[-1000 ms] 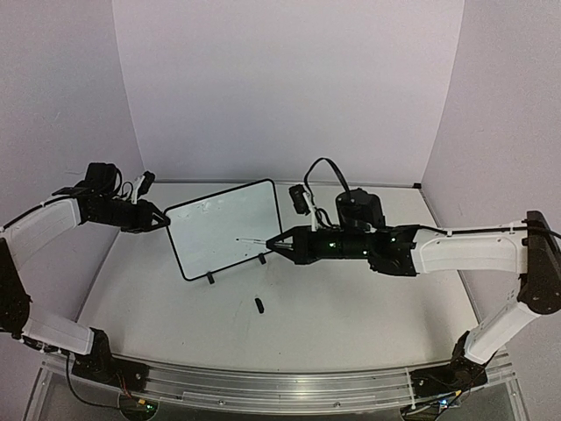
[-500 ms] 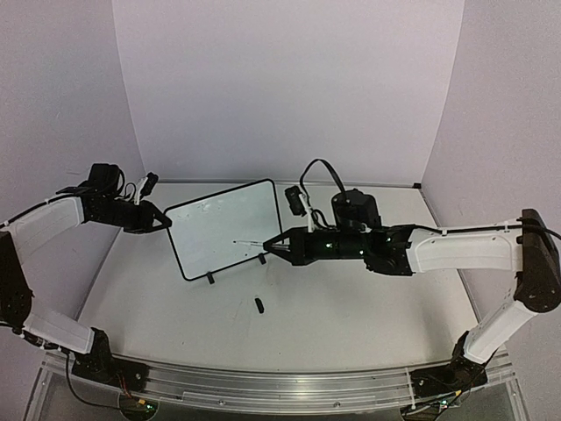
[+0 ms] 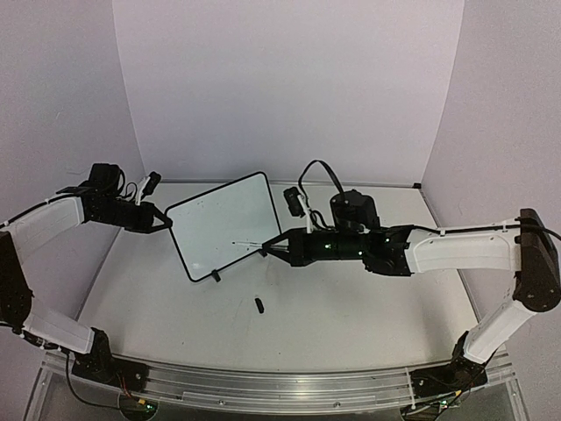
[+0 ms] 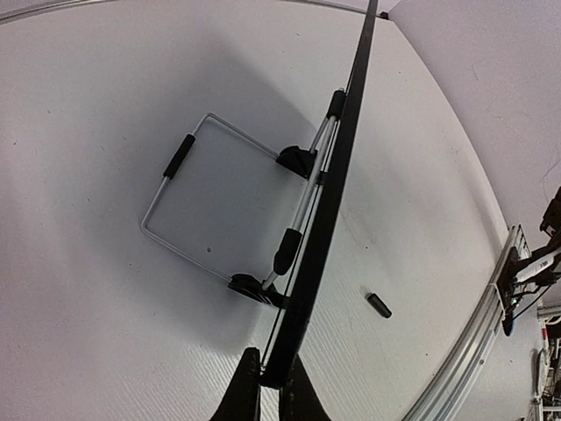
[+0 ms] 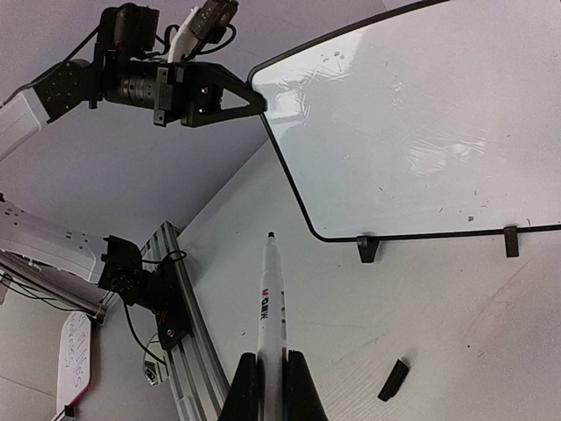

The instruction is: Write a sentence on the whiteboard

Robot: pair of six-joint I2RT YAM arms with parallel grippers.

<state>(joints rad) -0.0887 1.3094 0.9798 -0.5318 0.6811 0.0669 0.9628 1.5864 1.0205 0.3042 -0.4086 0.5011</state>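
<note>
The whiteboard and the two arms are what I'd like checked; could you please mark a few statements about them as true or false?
1. The left fingers are clamped on the whiteboard at its edge. True.
2. The right fingers hold nothing. False: they grip a marker, tip pointing away from them.
3. A full sentence is written on the whiteboard. False: its surface is blank apart from faint specks.
4. A small black cap lies on the table in front of the whiteboard. True.

White table (image 3: 351, 307), matte. Plain lilac-tinted walls (image 3: 289, 88) close it in behind, left and right. Aluminium rail (image 3: 280, 386) runs along the table's near edge. Light even, soft shadows on the table.
</note>
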